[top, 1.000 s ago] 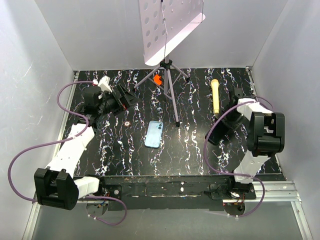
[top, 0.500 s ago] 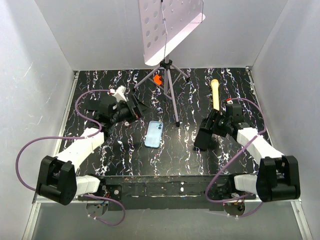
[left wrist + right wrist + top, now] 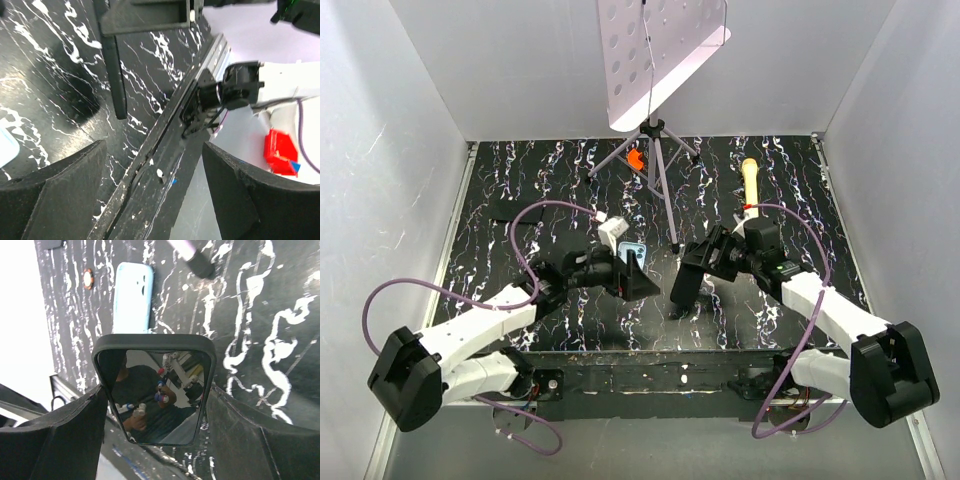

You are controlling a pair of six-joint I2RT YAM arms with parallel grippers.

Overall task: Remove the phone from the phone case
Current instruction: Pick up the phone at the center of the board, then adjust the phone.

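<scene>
From above, the left gripper [image 3: 632, 276] hovers over the near end of the light-blue phone, hiding most of it. It's the closer arm, with the right gripper just right of the blue phone. Left wrist now: fingers [image 3: 60, 190] spread, nothing between, only a corner of the blue phone showing. Right wrist: the phone [image 3: 155, 390] in its black case is pinched across its width, and the blue phone lies flat beyond it, long axis pointing away.

Left arm [image 3: 490, 315] and right arm [image 3: 820, 295] swung inward to the light-blue phone.
</scene>
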